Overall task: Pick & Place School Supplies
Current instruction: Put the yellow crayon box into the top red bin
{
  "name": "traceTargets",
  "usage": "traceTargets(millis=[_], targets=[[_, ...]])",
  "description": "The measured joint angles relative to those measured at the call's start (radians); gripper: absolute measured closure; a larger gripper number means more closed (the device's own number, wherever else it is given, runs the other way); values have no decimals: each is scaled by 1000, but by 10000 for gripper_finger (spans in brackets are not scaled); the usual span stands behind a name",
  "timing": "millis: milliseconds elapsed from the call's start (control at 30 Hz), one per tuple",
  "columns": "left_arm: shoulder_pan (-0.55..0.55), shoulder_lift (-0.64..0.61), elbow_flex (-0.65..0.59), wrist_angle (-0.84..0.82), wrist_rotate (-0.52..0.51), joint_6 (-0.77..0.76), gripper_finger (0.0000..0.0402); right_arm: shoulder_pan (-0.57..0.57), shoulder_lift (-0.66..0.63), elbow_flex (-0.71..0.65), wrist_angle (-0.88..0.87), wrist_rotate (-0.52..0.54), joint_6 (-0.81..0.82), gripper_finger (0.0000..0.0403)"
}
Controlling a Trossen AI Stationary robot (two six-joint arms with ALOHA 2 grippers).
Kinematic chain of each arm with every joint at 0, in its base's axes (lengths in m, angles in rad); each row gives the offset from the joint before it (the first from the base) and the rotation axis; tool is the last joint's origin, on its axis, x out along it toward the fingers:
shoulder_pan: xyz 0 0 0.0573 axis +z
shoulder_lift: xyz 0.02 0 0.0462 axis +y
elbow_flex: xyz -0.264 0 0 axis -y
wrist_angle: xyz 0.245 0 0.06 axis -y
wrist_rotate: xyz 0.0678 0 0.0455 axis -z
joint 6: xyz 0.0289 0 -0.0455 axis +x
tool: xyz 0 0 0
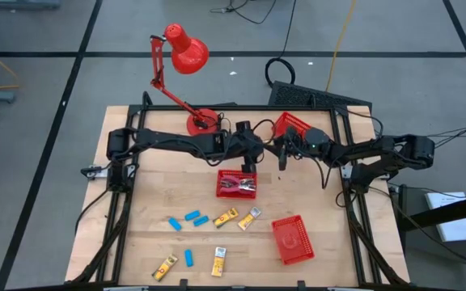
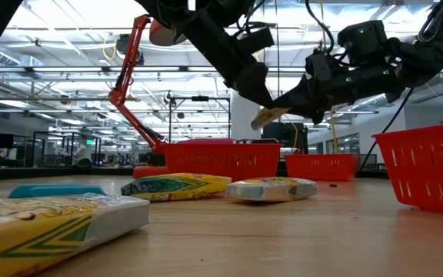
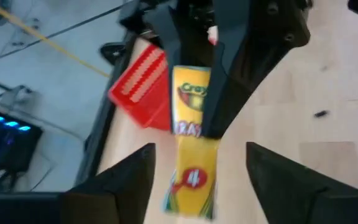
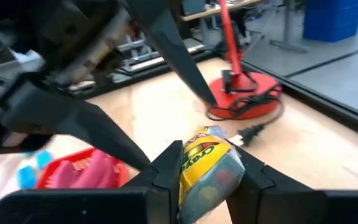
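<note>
A yellow crayon packet (image 3: pixel 191 143) hangs in mid-air between my two grippers, above the table's middle. My right gripper (image 4: pixel 207 158) is shut on it. My left gripper (image 3: pixel 199 149) is open, one finger on either side of the packet's free end, not touching it. In the low view the packet (image 2: pixel 266 117) sits between both grippers, above the red basket (image 2: pixel 221 160). Further yellow packets (image 1: pixel 226 217) and blue blocks (image 1: pixel 192 217) lie flat on the near half of the table. Red-handled tools (image 1: pixel 239 187) lie in the middle basket. My right gripper pinches the packet between its two fingers (image 4: pixel 169 168) at one end (image 4: pixel 199 155), coming at it roughly level from the table's right side. The packet is lifted clear of the table. Its free end (image 3: pixel 190 183) sticks out toward my left gripper, tilted slightly down.
A red desk lamp (image 1: pixel 186 50) stands on its base (image 1: pixel 201 121) at the far edge. One red mesh basket (image 1: pixel 292 239) sits near the right front. Another basket (image 1: pixel 292 124) sits at the far edge, right of the lamp base.
</note>
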Motion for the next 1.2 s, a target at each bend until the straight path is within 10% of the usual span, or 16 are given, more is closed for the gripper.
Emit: traceTargets(millis=[567, 900, 1200], targets=[[-2, -175, -188, -71, -124, -30, 144, -193, -150, -39, -195, 141, -61, 327], [19, -494, -501, 40, -115, -115, 137, -299, -385, -101, -420, 194, -56, 328], [26, -752, -722, 110, -91, -196, 139, -365, -302, -116, -423, 178, -38, 328]])
